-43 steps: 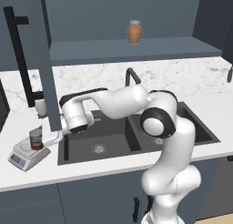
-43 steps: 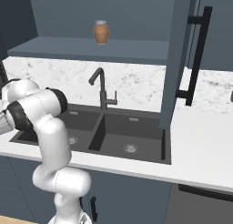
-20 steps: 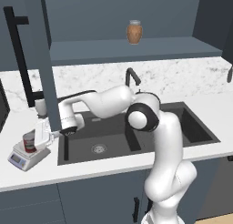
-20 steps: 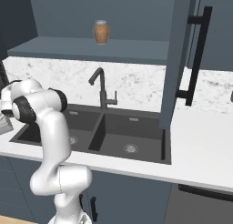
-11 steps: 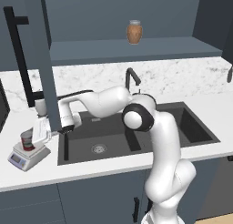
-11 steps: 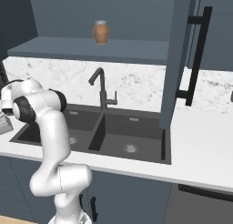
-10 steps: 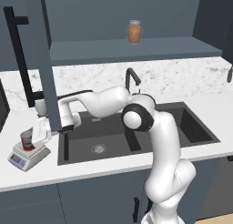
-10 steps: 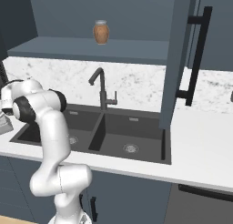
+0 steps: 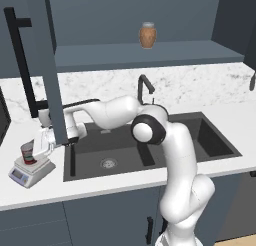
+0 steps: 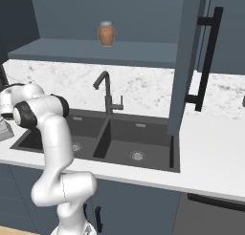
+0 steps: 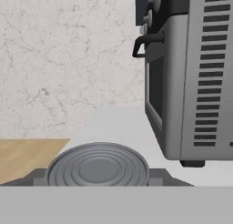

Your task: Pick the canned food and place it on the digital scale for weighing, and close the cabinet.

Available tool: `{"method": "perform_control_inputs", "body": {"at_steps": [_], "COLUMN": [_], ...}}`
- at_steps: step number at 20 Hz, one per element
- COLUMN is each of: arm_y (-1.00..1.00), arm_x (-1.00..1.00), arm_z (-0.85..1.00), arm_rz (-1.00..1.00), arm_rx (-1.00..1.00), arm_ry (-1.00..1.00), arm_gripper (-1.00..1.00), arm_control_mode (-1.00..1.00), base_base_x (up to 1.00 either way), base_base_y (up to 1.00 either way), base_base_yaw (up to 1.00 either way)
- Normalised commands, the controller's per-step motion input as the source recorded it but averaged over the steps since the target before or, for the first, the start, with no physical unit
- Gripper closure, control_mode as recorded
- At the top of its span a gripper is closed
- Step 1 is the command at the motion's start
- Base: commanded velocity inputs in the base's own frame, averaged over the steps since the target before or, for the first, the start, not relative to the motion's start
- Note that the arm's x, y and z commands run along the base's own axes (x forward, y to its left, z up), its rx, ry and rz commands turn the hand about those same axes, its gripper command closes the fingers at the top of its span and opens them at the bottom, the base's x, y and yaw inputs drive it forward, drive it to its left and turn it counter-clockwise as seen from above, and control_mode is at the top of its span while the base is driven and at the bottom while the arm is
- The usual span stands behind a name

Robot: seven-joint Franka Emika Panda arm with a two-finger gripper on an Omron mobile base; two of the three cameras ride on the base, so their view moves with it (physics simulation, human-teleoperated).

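Since two seconds ago we've carried the canned food (image 9: pixel 28 152) leftward over the digital scale (image 9: pixel 31 170).
Gripper (image 9: pixel 41 149) clamped on it, seemingly touching down; cabinet (image 9: pixel 47 65) open.

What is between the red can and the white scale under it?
Nothing. In the left base view the canned food sits right on the digital scale, tilted a bit, with the gripper shut on it.
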Motion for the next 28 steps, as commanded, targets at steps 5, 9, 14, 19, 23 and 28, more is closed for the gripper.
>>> {"method": "perform_control_inputs", "body": {"at_steps": [5,9,14,19,23,28], "arm_y": [-0.02,-0.06,-0.19,-0.17,-0.29,-0.35], "arm_x": [0.02,0.09,0.00,-0.14,-0.44,-0.62], "arm_z": [-0.18,-0.06,0.00,0.03,0.24,0.41], "arm_rz": [0.00,0.00,0.00,0.00,0.00,-0.07], "arm_rx": [0.00,0.00,0.00,0.01,0.08,0.10], "arm_ry": [-0.07,-0.04,0.00,-0.01,0.00,-0.14], "arm_gripper": [-1.00,-1.00,-1.00,-1.00,-1.00,-1.00], "arm_control_mode": [-1.00,-1.00,-1.00,-1.00,-1.00,-1.00], "base_base_x": [0.00,0.00,0.00,0.00,0.00,0.00], "base_base_y": [0.00,0.00,0.00,0.00,0.00,0.00], "base_base_yaw": [0.00,0.00,0.00,0.00,0.00,0.00]}}
